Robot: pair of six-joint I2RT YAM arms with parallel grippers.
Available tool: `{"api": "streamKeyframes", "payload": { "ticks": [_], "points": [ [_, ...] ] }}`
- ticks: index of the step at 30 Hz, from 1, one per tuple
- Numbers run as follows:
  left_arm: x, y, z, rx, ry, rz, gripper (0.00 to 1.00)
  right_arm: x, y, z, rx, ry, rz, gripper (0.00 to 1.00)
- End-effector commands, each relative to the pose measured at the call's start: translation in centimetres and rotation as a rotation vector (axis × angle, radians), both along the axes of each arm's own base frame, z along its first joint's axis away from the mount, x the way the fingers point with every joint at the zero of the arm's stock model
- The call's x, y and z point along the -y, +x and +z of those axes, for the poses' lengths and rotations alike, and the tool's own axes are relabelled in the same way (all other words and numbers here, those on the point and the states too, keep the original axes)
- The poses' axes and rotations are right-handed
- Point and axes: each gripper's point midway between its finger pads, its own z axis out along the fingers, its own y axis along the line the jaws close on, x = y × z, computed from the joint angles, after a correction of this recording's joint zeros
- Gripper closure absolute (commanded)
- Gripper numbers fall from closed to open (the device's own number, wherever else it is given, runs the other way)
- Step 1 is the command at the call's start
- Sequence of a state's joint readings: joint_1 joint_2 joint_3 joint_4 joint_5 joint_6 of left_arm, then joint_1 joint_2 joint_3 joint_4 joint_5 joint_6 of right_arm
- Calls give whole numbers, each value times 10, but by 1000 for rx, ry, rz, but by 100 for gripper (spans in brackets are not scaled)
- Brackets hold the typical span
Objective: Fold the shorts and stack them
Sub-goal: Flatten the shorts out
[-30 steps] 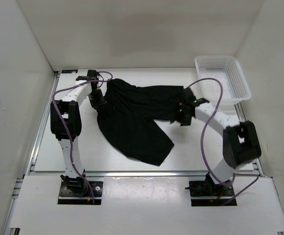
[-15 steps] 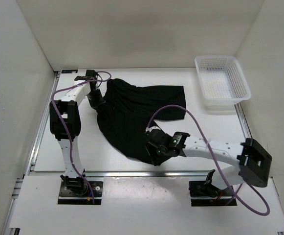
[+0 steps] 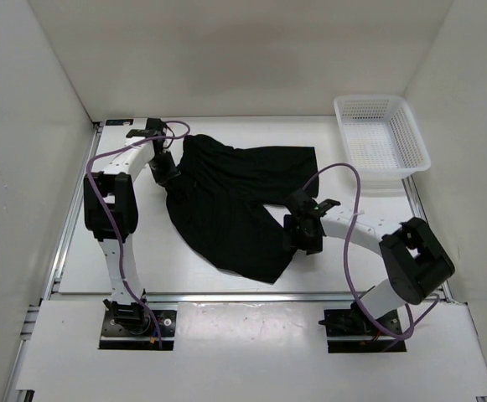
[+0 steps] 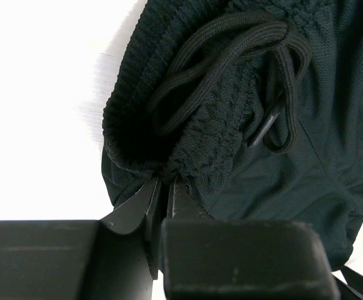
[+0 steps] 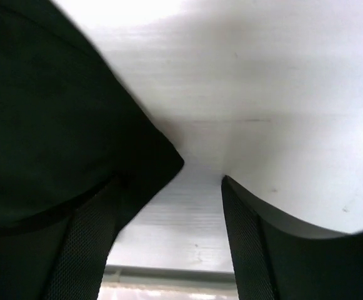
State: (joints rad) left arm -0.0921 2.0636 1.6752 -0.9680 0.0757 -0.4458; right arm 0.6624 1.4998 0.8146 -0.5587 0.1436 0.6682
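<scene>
Shorts (image 3: 235, 201) are lying spread on the counter (image 3: 168, 260), left of centre. The waistband is sitting at the far left, one leg is running right along the far side and the other is reaching toward the near edge.

I am seeing the left gripper (image 3: 169, 174) clamping the waistband, jaws together on the ribbed cloth. In its wrist view the drawstring (image 4: 231, 37) is looping just beyond the pinch.

The right gripper (image 3: 297, 234) is sitting low at the right edge of the near leg, jaws standing apart. Its wrist view is showing a hem corner of the cloth reaching in between the open jaws, with nothing pinched.

The white mesh basket (image 3: 381, 134) is standing in the far right corner, well apart from the shorts.
</scene>
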Motion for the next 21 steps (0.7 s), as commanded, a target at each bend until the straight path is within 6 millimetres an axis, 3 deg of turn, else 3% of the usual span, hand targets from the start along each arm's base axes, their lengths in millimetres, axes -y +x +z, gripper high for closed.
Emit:
{"api": "streamKeyframes", "payload": {
  "ticks": [1,4,8,12,15,16,18,19,20,21],
  "points": [
    [3,2,36,88,-29,-1,90,-19,19,0,21,55,48,30],
    [4,2,36,88,-37,-4,90,-18,23,-14,3,42,38,45],
    [4,0,37,87,-37,-4,90,-2,38,-16,47,4,-43,98],
    [3,-10,40,87,-35,-13,90,34,54,4,113,-51,-164,100],
    [2,-18,46,88,-35,-13,90,55,79,28,181,-40,-192,100],
    [0,-21,42,76,-25,-10,90,62,95,38,207,-34,-199,100],
    [0,-26,43,68,-24,-10,90,68,106,31,163,-54,-192,100],
    [0,-29,45,70,-27,-1,90,69,126,43,189,-44,-189,100],
    [0,-31,46,70,-31,11,90,70,135,44,185,-52,-185,100],
    [0,-31,46,70,-31,11,90,67,140,33,149,-58,-169,100]
  ]
}}
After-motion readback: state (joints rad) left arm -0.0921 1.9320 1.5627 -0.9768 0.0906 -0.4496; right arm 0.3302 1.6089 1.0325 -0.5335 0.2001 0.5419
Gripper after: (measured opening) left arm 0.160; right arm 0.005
